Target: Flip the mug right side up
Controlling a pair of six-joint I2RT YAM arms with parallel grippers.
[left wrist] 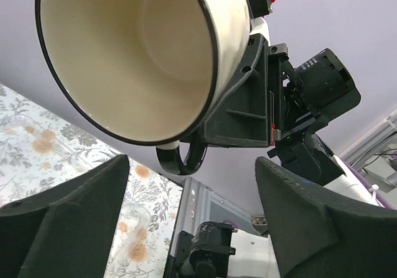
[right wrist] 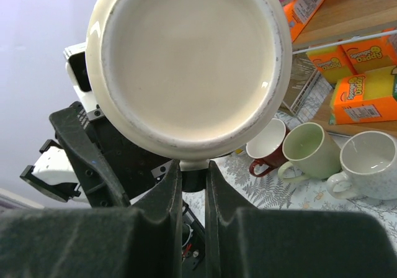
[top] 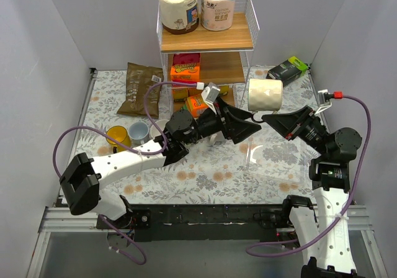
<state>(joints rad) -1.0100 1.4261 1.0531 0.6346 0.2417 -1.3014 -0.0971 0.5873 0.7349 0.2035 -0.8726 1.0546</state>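
Left wrist cam: cream mug [left wrist: 133,61] with a dark rim fills the upper frame, off the table, mouth tipped toward the lens. Its handle [left wrist: 170,161] points down, and the right gripper [left wrist: 201,143] has its black jaws clamped on it. Left gripper [left wrist: 192,185] fingers [left wrist: 68,222] are spread wide below the mug, not touching it. Floral tablecloth [left wrist: 31,141] underneath. Purple-grey wall [left wrist: 347,17] behind.
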